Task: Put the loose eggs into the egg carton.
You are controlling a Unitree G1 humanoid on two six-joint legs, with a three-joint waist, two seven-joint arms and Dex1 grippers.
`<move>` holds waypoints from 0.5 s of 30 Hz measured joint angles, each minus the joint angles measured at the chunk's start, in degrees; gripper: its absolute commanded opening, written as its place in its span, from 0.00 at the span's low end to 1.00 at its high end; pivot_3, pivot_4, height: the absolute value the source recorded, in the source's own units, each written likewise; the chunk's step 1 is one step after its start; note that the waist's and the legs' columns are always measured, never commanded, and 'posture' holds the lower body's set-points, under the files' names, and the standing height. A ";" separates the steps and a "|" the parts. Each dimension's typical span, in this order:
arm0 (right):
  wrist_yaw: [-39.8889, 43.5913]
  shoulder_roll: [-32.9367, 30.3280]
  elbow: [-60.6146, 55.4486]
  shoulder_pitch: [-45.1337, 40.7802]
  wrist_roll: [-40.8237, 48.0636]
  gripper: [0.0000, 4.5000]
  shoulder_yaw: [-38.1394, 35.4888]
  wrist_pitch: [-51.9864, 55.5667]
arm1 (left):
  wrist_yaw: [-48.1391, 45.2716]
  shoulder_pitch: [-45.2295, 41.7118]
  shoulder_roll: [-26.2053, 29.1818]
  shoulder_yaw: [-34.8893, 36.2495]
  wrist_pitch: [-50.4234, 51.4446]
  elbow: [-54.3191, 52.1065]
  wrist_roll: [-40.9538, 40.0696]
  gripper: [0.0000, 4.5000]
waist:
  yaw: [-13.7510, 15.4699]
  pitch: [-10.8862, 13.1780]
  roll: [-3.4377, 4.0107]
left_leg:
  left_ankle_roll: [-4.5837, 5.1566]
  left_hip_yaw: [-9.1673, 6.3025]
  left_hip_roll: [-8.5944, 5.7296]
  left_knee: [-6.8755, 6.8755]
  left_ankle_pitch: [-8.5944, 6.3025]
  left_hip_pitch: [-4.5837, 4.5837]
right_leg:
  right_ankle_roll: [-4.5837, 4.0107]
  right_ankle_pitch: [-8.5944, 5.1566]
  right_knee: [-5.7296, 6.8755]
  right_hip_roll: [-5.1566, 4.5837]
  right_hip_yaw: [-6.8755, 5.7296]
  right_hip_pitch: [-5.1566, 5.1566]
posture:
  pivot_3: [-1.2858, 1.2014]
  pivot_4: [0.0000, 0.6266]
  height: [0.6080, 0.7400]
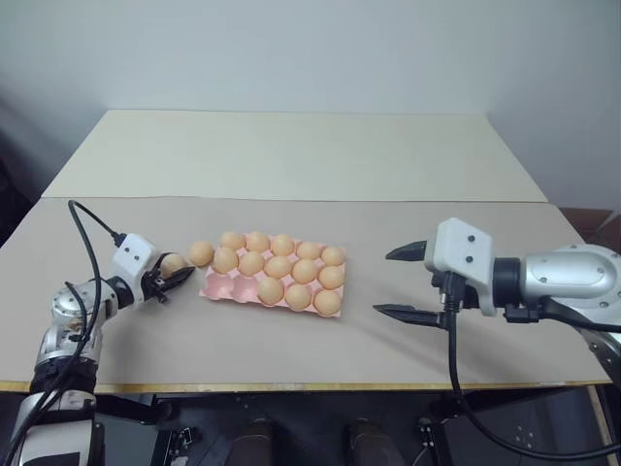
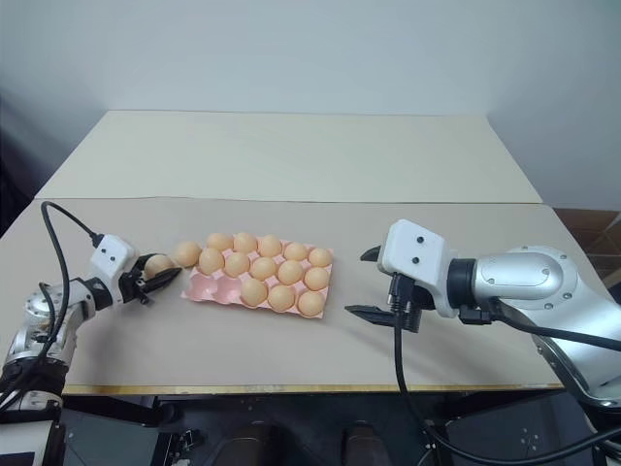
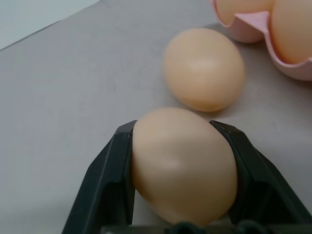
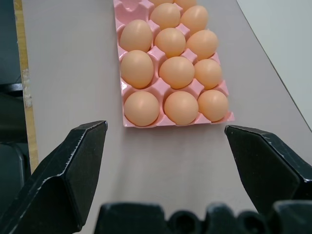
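Two loose eggs lie on the worktop (image 1: pixel 291 349) left of the carton (image 1: pixel 221 287). Left claw (image 3: pixel 183 165) is clamped on one egg (image 3: pixel 183 163); the other egg (image 1: pixel 201 253) sits just beside the carton's left end. Right claw (image 1: pixel 403 283) hangs spread apart, right of the carton. No legible writing anywhere.

carton (image 1: pixel 215 287): pink, flat, mid-table toward the near edge, two near-left cups bare | loose egg (image 1: pixel 201 253): tan, on the table just beside the carton's far-left corner | second egg (image 3: pixel 183 163): pinched between black fingers just left of it
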 measured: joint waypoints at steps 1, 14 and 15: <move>-0.13 -0.01 -0.01 0.11 0.03 1.00 -0.01 0.06 | -0.65 1.58 1.18 0.26 0.29 -1.73 -0.11 0.44 | -0.09 0.00 0.00 | 0.00 0.01 0.02 -0.01 0.00 0.00 | 0.00 0.00 0.00 0.00 0.01 -0.01 | 0.52 0.24 1.00; -0.60 -0.14 -1.28 0.50 1.09 1.00 -1.15 1.62 | -17.06 11.96 6.08 11.22 12.38 -26.14 -23.03 0.44 | 0.64 0.00 0.01 | -0.01 0.01 0.15 -0.01 0.00 -0.02 | 0.00 0.00 -0.07 -0.06 -0.04 0.03 | 0.52 0.24 1.00; -0.51 -0.47 -1.50 0.54 1.47 1.00 -1.58 1.67 | -18.63 12.03 5.73 11.09 13.51 -27.72 -24.88 0.44 | 0.58 0.00 0.01 | -0.01 0.03 0.16 -0.01 0.01 -0.01 | 0.00 0.00 -0.06 -0.02 -0.03 0.03 | 0.52 0.24 1.00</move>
